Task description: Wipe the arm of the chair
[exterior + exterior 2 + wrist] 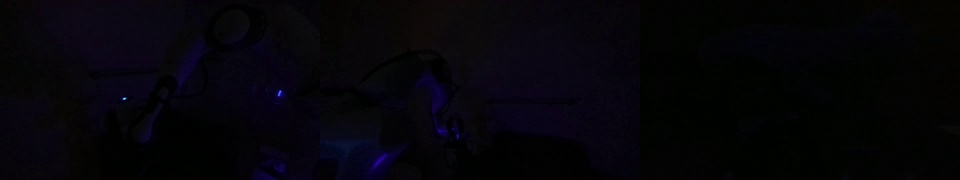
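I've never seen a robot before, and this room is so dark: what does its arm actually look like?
Very little shows. In both exterior views the arm is a thick, rounded limb, faintly blue-tinted in the dim light, with a round joint at its upper end. Its true colour, markings and jaws are lost in the dark; the wrist view is almost black.

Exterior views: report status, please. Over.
Scene nearly dark. Robot arm faint outline only; gripper state unreadable. Chair arm not discernible. Obstacles: cannot tell.
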`<action>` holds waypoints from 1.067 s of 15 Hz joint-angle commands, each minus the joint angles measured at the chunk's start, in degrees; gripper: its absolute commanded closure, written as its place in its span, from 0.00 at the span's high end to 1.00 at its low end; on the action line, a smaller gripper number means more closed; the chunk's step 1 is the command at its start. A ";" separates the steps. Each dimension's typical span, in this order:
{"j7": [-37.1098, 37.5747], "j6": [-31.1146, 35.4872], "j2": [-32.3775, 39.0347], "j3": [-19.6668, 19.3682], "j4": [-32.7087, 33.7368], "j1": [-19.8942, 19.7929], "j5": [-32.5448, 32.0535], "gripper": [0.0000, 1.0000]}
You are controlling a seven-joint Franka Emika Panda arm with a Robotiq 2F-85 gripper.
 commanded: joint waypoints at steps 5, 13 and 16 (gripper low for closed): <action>-11.87 -0.73 -1.19 5.52 -0.43 -6.63 8.66 0.07; -11.82 -3.46 -3.37 1.83 7.71 -5.98 7.93 0.08; -10.16 -5.13 -0.73 -0.14 14.98 -4.76 6.49 0.08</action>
